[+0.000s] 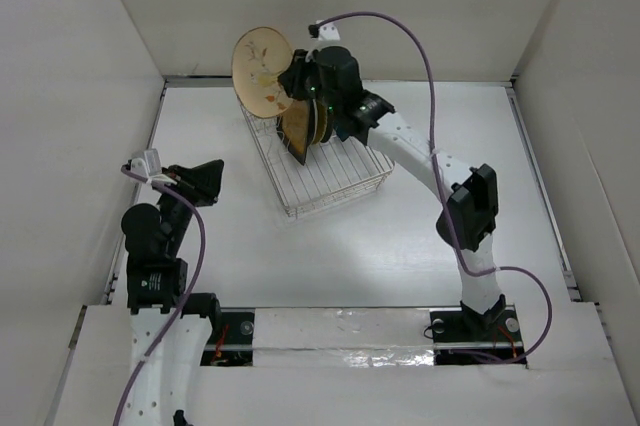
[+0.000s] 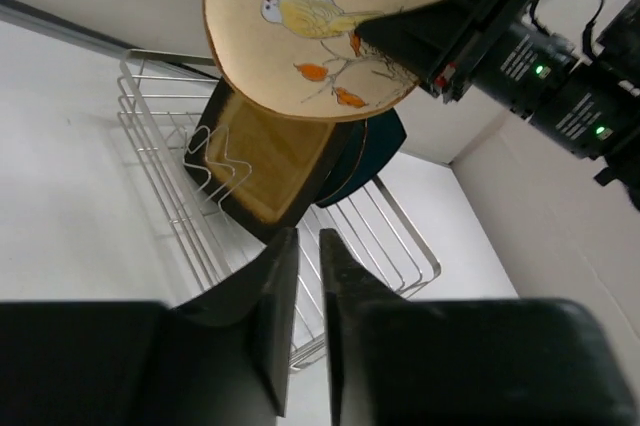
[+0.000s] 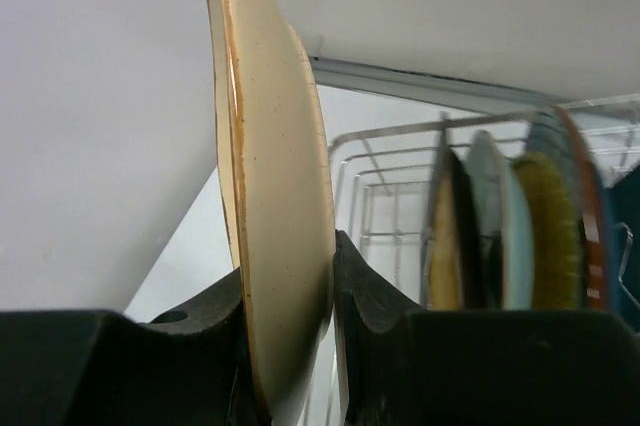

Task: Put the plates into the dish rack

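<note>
My right gripper [image 1: 292,86] is shut on the rim of the tan round plate with a bird drawing [image 1: 262,71]. It holds the plate upright in the air above the far left end of the silver wire dish rack [image 1: 335,184]. The plate also shows in the left wrist view [image 2: 320,26] and edge-on in the right wrist view [image 3: 270,196], clamped between my fingers [image 3: 365,286]. Several plates stand upright in the rack, the mustard square black-rimmed one [image 2: 270,161] in front and a dark teal one [image 2: 372,151] behind. My left gripper [image 1: 210,178] is shut and empty, left of the rack.
White walls enclose the table on the left, back and right. The rack's near half [image 2: 390,236] holds no plates. The right arm [image 1: 430,161] stretches across the table's right middle, with a purple cable looping above it.
</note>
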